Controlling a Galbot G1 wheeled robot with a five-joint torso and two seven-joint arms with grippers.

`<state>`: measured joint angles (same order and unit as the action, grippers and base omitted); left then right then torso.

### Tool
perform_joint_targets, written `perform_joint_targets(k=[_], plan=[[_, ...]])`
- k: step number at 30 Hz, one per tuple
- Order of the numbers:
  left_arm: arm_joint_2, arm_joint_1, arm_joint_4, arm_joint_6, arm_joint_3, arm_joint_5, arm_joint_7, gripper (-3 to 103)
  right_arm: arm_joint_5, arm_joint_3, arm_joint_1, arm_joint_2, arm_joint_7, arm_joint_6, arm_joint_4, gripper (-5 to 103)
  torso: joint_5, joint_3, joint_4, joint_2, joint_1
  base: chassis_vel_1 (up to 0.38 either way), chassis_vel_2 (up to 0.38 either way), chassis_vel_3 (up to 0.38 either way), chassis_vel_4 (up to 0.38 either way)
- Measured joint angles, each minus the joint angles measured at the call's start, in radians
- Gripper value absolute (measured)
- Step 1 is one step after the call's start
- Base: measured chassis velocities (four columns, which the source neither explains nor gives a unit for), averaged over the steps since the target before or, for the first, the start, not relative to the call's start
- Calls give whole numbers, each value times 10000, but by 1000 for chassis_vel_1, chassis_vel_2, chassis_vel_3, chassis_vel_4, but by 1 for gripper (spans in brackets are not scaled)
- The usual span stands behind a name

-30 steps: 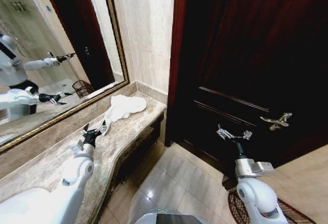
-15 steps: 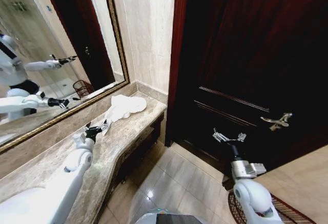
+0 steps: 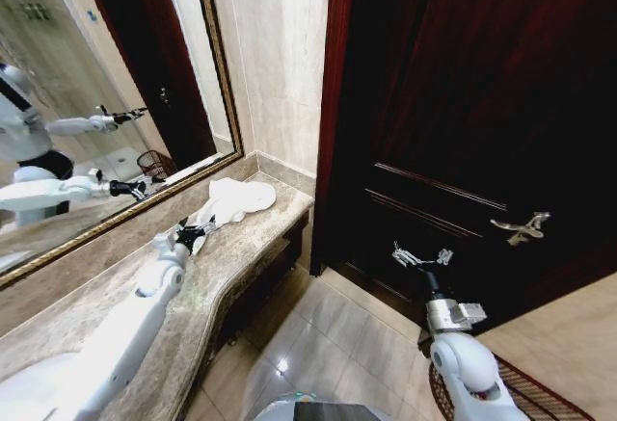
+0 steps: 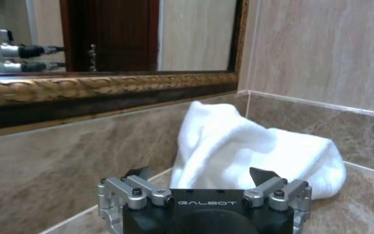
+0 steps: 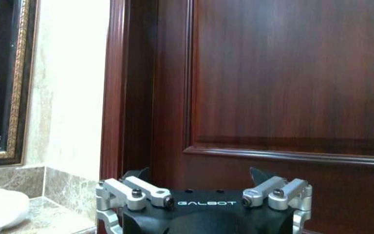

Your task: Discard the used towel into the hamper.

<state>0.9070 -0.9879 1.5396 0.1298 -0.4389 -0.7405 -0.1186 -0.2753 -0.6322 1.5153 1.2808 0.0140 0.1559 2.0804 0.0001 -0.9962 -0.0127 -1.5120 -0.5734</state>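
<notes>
The used towel (image 3: 234,201) is a crumpled white heap on the marble counter (image 3: 241,252), close to the wall corner. My left gripper (image 3: 196,230) is open just short of the towel's near edge; in the left wrist view the towel (image 4: 252,151) lies right ahead of the open gripper (image 4: 200,173). My right gripper (image 3: 421,257) hangs open in front of the dark door, holding nothing, and the right wrist view shows this gripper (image 5: 200,173) open too. The hamper (image 3: 549,400), a dark red-brown openwork basket, stands on the floor at the lower right behind my right arm.
A gold-framed mirror (image 3: 116,103) runs along the wall above the counter and reflects my arms. The dark wooden door (image 3: 463,103) with a lever handle (image 3: 519,227) stands to the right. Tiled floor (image 3: 328,334) lies between the counter and the door.
My left arm has stretched forward along the counter, bringing its gripper up to the towel's edge. My right gripper has drifted slightly left.
</notes>
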Motion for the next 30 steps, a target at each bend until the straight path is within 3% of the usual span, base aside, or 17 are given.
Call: perform_joint_targets(k=[6,21,28,30], plan=[[136,959,-668,220,672,-437,-100,99,186,89,-21,71,-52,35,-105,100,-2,0,-1,0,0,0,0,0,0],[554,2509,-2272,268,1679,-511,-190,101,311,164,-8,125,-45,37,-103,100,-1,0,-1,0,0,0,0,0,0],[727,2961,-2818,175,1938,-508,6,88,361,217,7,204,-43,36,-85,100,0,1,-1,0,0,0,0,0,0],[768,3091,-2980,128,2056,-508,101,77,382,234,8,269,-43,36,-78,100,-1,0,0,0,0,0,0,0,0]])
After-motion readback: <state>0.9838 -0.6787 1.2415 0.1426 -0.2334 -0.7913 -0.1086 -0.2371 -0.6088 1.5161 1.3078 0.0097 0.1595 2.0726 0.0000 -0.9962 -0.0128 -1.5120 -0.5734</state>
